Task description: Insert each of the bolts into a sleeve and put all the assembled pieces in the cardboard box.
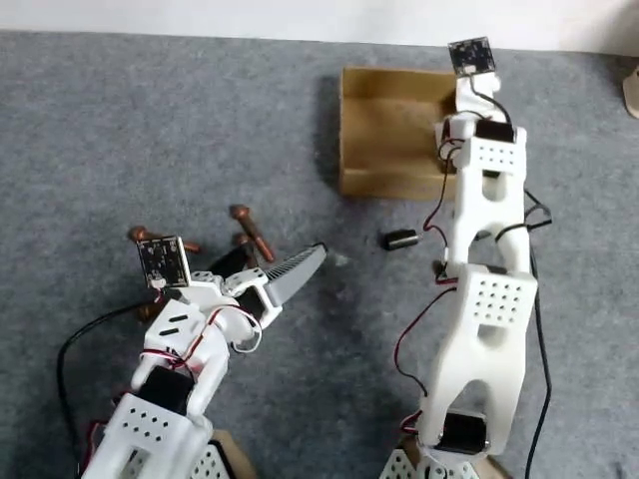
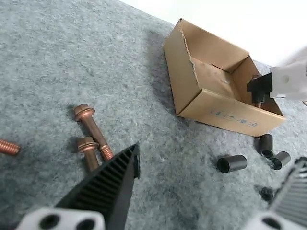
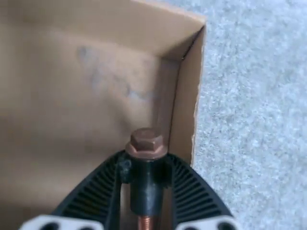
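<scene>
One sleeved bolt (image 3: pixel 146 143) is sitting clamped in the right gripper (image 3: pixel 145 163), hanging over the cardboard box (image 1: pixel 389 183) at 1 o'clock, apparently ready for release. Toward 9 o'clock on the worktop, the left gripper (image 1: pixel 285 256) is hovering with fingers apart beside the loose bolts (image 1: pixel 252 232), probably its next pick.

Grey felt-covered table (image 1: pixel 120 120). Cardboard box (image 1: pixel 379 184) sits at the far side, right of centre. Copper bolts (image 1: pixel 252 228) lie loose at left, mid-table. Black sleeves (image 2: pixel 232 163) are scattered just near of the box, apart from the bolts.
</scene>
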Controlling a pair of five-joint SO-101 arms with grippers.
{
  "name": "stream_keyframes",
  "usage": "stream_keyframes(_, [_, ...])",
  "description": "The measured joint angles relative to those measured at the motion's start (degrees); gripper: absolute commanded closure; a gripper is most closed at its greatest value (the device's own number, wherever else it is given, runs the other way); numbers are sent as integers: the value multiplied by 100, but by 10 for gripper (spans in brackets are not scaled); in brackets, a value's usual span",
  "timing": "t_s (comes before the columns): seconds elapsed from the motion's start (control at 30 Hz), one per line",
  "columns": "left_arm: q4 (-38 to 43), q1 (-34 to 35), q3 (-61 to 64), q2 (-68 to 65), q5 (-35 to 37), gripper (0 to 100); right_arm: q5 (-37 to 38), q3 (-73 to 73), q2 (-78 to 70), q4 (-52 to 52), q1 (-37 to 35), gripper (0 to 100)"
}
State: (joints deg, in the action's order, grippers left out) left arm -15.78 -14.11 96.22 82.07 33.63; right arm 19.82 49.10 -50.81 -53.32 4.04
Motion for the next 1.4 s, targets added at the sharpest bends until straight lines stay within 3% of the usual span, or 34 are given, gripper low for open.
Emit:
stream_keyframes(0.17, [0, 0, 0, 0, 0, 565, -571, 976, -193, -571, 70, 873])
stream_keyframes(0.4, [0, 0, 0, 0, 0, 565, -615, 1741, -185, -1222, 79, 872])
stream_keyframes(0.7, [0, 0, 0, 0, 0, 565, -668, 1802, -185, -1512, 26, 872])
stream_keyframes(0.87, [0, 158, 0, 0, 0, 565, -721, 1802, -185, -2198, -26, 872])
stream_keyframes(1.1, [0, 149, 0, 0, 0, 565, -1618, 1996, -185, -3209, 35, 872])
stream_keyframes(1.4, [0, 141, 0, 0, 0, 565, -2488, 3622, -185, -4598, 290, 872])
